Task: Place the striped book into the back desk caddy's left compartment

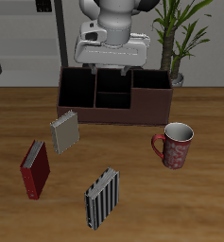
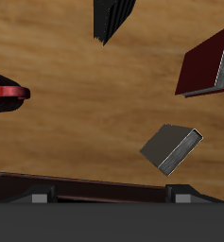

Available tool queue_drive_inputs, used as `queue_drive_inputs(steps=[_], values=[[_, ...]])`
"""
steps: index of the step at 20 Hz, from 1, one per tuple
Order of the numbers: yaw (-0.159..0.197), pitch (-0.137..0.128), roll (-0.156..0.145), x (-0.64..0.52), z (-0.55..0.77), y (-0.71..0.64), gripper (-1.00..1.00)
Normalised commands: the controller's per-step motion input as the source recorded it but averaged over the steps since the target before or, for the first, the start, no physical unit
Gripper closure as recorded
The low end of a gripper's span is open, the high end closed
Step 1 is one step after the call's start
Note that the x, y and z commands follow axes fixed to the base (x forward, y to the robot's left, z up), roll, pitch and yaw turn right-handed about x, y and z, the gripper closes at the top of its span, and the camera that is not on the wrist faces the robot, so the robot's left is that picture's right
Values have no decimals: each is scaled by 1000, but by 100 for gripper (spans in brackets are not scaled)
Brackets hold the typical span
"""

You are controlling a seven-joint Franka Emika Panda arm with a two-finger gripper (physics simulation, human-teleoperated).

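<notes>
The thin black-and-white striped book (image 1: pixel 101 198) stands upright on the wooden counter (image 1: pixel 198 203) near its front edge, untouched. The gripper (image 1: pixel 108 68) hovers over the dark maroon caddy (image 1: pixel 113 95); I cannot tell its jaws' spread. Reaching forward comes next.

No text, label, brand, number or sign can be read in either view

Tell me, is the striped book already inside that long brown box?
No, it is out. The striped book stands upright on the table near its front edge, far from the back desk caddy, untouched.
</notes>
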Motion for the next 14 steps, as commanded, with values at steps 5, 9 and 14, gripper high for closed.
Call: queue_drive_inputs(steps=[5,9,14], values=[[-18,11,-52,207,55,-340,-100],[-28,27,-4,174,-7,-80,-100],[-19,2,16,214,74,184,-100]])
